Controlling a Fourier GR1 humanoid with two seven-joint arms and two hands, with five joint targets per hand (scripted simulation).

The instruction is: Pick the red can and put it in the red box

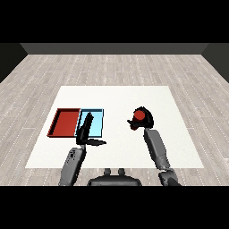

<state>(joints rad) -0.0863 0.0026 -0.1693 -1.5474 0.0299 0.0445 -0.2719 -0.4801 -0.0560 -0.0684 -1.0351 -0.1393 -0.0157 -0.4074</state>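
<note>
Red tray (65,123) lies at the counter's (116,96) left side, nothing in it. Blue tray (96,121) touches its right edge.

My left hand (86,132) hangs over the blue tray's near left part, fingers straight and pointing away from me, thumb out to the right; it holds nothing.

Can (139,116) is right of centre, well apart from both trays. My right hand (142,120) is curled round it; the red top shows between the fingers, and a darker red part of the can's side below the thumb. I cannot tell whether the can rests on the counter or is lifted.

Step in hand, as I judge it: grasp made, carry not begun. Next move calls for bringing the can left toward my left hand, which moves right to meet it, as for a handover.

Room: bare counter between can and trays, so the handover starts unobstructed. Concerns: my left hand should move right to meet the can; the can must pass over the tray walls; the red tray lies near the counter's left edge, so little margin for overshoot.
</note>
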